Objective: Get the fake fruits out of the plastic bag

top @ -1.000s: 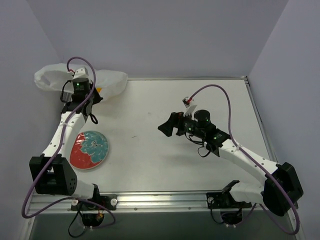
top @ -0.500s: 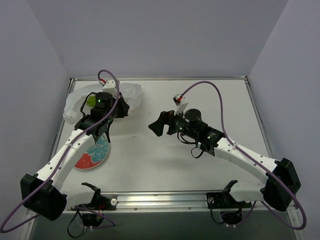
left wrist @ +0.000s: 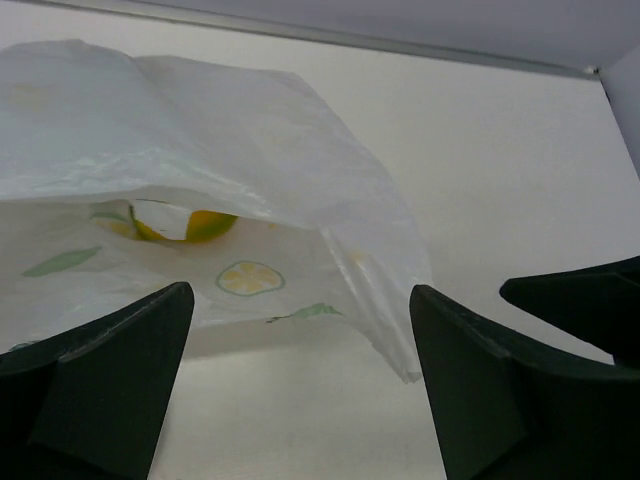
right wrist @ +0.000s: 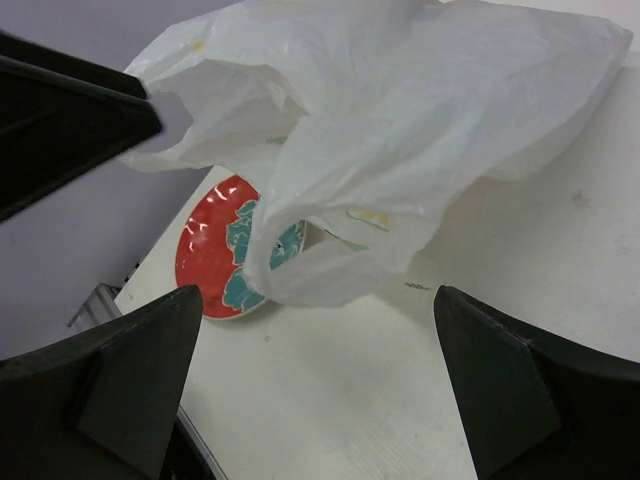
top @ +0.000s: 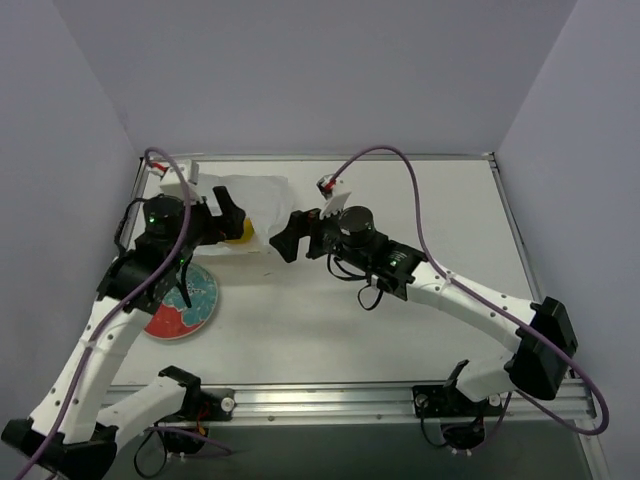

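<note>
The plastic bag (top: 256,196) is in the air above the table, left of centre, white with lemon and leaf prints. One yellow fake fruit (top: 239,233) shows at its near edge, and in the left wrist view that fruit (left wrist: 192,226) is visible through a gap in the plastic bag (left wrist: 200,130). My left gripper (top: 226,222) is open just left of the bag, and nothing lies between its jaws (left wrist: 300,400). My right gripper (top: 289,236) is open just right of the bag, facing it (right wrist: 320,400). The plastic bag (right wrist: 400,120) hangs loose ahead of it. Other fruits are hidden.
A red-rimmed plate (top: 181,302) with a teal floral centre lies near the left edge, partly under my left arm; in the right wrist view the plate (right wrist: 212,262) sits just behind the bag's handle loop. Grey walls enclose the table on three sides.
The left arm carried the bag from the far left corner rightward above the table, then opened and let it go. The right arm moved left, up to the bag.
</note>
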`<state>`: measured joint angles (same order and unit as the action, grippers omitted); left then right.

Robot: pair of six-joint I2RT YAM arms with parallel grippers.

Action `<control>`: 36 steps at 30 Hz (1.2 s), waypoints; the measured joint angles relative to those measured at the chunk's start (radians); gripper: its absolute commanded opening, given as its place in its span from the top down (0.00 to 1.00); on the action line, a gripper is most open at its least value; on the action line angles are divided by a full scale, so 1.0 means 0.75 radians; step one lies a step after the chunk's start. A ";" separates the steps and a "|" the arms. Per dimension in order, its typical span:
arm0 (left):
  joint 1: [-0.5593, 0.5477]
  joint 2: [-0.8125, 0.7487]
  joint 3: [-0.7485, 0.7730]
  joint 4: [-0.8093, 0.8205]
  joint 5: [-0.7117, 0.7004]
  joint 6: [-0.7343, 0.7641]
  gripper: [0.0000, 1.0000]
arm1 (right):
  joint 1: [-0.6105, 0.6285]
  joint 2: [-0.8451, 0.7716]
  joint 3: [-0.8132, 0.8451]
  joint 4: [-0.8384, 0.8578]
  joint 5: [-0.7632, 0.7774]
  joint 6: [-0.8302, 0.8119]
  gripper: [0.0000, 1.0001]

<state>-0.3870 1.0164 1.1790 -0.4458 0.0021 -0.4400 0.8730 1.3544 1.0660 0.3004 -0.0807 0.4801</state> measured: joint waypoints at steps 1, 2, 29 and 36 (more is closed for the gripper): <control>0.009 -0.056 0.001 -0.023 -0.033 0.004 0.12 | 0.016 0.040 0.034 -0.004 0.010 -0.007 0.03; 0.018 -0.105 0.001 -0.045 -0.069 0.004 0.12 | 0.026 0.066 0.054 -0.008 0.015 -0.012 0.03; 0.266 -0.193 -0.410 -0.125 -0.001 -0.246 0.63 | 0.112 0.294 -0.036 0.050 0.274 -0.105 1.00; -0.036 -0.322 -0.335 -0.196 -0.289 -0.223 0.77 | 0.222 0.271 -0.121 0.088 0.222 -0.062 1.00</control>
<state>-0.4137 0.7750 0.9279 -0.5926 -0.2150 -0.6075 1.0393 1.5578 0.9756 0.3664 0.0856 0.4335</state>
